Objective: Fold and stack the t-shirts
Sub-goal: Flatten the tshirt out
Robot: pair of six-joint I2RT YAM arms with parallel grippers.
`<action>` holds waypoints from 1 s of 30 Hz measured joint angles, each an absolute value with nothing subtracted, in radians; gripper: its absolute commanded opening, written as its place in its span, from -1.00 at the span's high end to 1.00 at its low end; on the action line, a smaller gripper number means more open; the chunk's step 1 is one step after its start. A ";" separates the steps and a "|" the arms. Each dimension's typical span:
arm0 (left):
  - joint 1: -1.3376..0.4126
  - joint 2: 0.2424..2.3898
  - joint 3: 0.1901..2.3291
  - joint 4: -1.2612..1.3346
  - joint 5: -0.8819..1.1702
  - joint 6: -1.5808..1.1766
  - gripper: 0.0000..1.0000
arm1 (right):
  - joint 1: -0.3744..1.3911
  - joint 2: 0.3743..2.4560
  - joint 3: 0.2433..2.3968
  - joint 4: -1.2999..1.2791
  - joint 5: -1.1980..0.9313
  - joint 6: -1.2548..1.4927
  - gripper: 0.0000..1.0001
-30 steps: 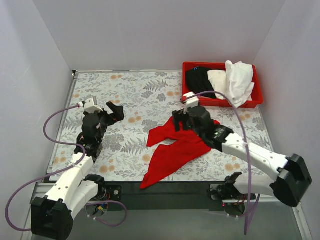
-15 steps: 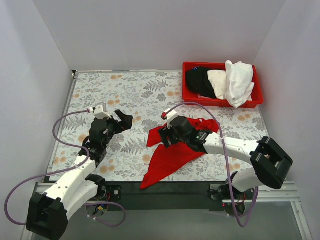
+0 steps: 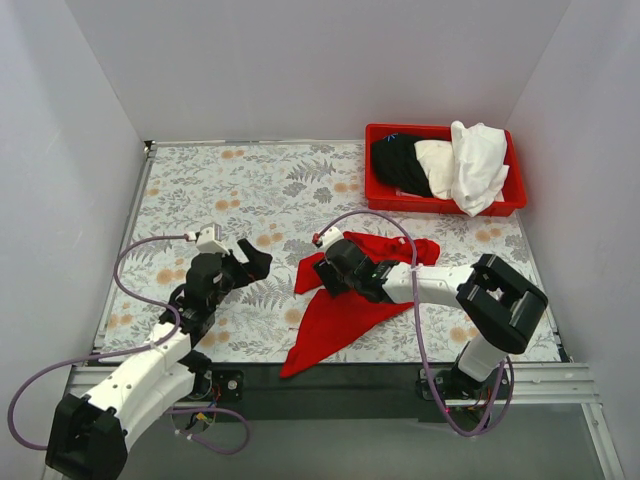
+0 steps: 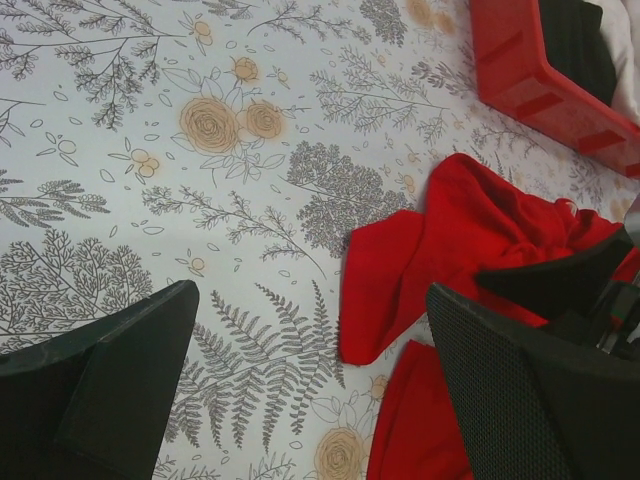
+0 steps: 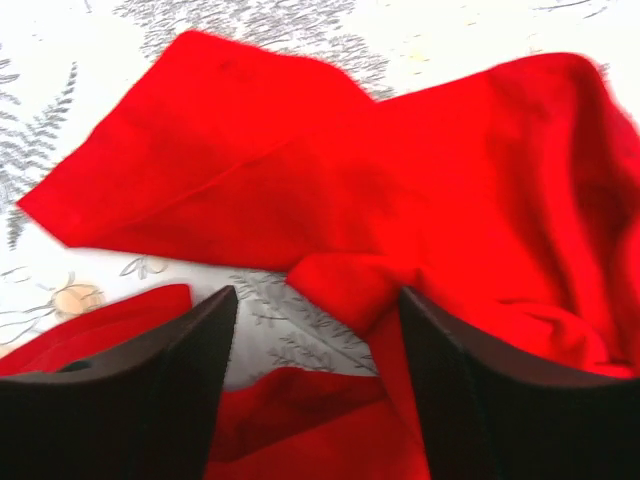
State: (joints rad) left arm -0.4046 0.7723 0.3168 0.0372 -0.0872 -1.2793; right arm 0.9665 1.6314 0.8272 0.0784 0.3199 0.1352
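Note:
A crumpled bright red t-shirt (image 3: 355,300) lies on the floral tablecloth near the front middle; it also shows in the left wrist view (image 4: 470,240) and fills the right wrist view (image 5: 400,180). My right gripper (image 3: 322,276) is open, low over the shirt's left part, with a fold of red cloth between its fingers (image 5: 150,390). My left gripper (image 3: 254,261) is open and empty, just left of the shirt, its fingers (image 4: 530,390) apart above the cloth. Black, cream and white shirts (image 3: 450,165) lie in the bin.
A rigid red plastic bin (image 3: 515,200) stands at the back right, also seen in the left wrist view (image 4: 530,70). The floral tablecloth (image 3: 200,190) covers the table between grey walls. The dark front edge (image 3: 350,385) runs below the shirt.
My right gripper has moved left and down across the red shirt to its left part. My left gripper has moved right and nearer the shirt. The shirt's upper part lies as before.

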 measured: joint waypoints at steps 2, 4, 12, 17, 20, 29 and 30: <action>-0.411 0.760 0.317 0.028 -0.087 -1.280 -0.78 | 0.966 1.631 0.828 0.079 0.350 0.137 0.06; -0.417 0.749 0.316 0.024 -0.087 -1.279 -0.78 | 0.966 1.631 0.832 0.080 0.376 0.139 0.37; -0.451 0.718 0.236 0.023 -0.039 -1.280 -0.74 | 0.962 1.611 0.837 0.079 0.441 0.130 0.97; -0.514 0.718 0.210 0.002 0.020 -1.279 -0.72 | 0.927 1.590 0.838 0.057 0.469 0.128 0.97; -0.564 0.720 0.210 0.004 0.035 -1.278 -0.71 | 0.870 1.521 0.836 0.026 0.484 0.131 0.97; -0.746 0.729 0.214 -0.007 0.042 -1.281 -0.68 | 0.666 1.237 0.833 -0.022 0.581 0.135 0.97; -0.771 0.729 0.215 -0.012 0.041 -1.283 -0.67 | 0.646 1.219 0.828 -0.031 0.591 0.135 0.97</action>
